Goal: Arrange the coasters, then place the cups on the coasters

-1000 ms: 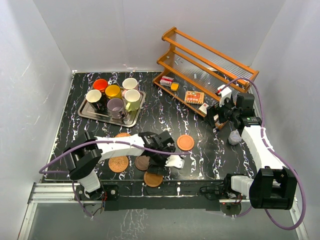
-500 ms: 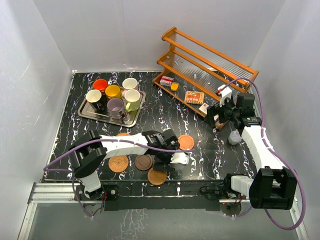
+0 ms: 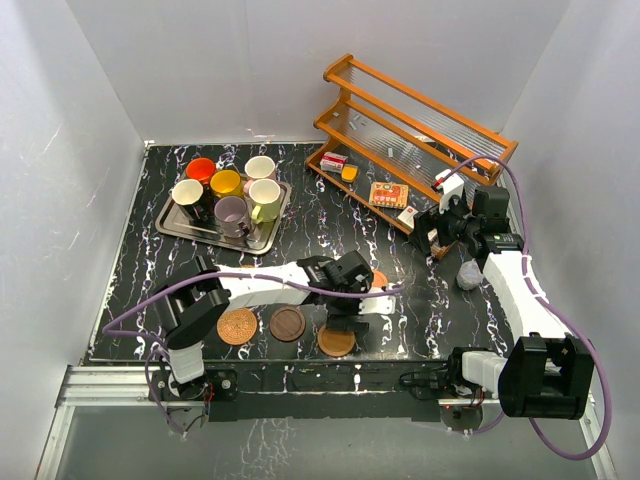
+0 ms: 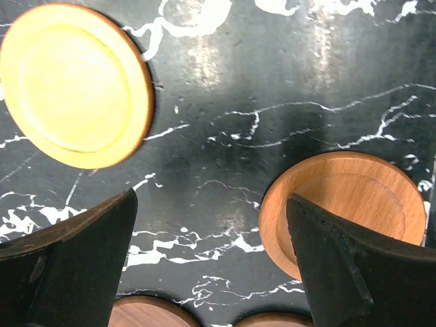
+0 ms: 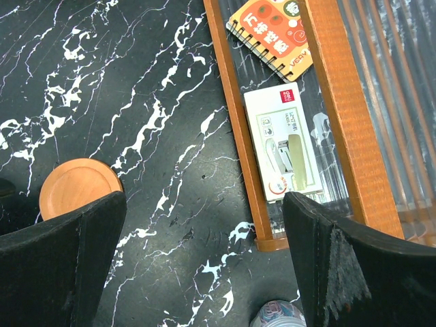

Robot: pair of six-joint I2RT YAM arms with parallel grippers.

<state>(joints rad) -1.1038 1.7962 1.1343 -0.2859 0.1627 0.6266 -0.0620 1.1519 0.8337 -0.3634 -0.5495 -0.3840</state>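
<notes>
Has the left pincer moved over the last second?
Yes. The left pincer went right, farther from the woven coaster, which stayed put.

Coasters point(image 3: 287, 323) flat along the front; six mugs point(image 3: 232, 212) upright far-left.

A black marble desk point(image 3: 330, 228) carries a steel tray point(image 3: 168, 226) at its far left and a wooden rack point(image 3: 400, 130) angled across its far right. Near the front edge a woven coaster point(image 3: 238, 327), a dark coaster point(image 3: 287, 323) and an orange-brown coaster point(image 3: 337, 341) lie in a loose row, with another coaster point(image 3: 379, 279) just behind, partly hidden. A grey cup point(image 3: 468, 272) sits near the rack's end.
</notes>
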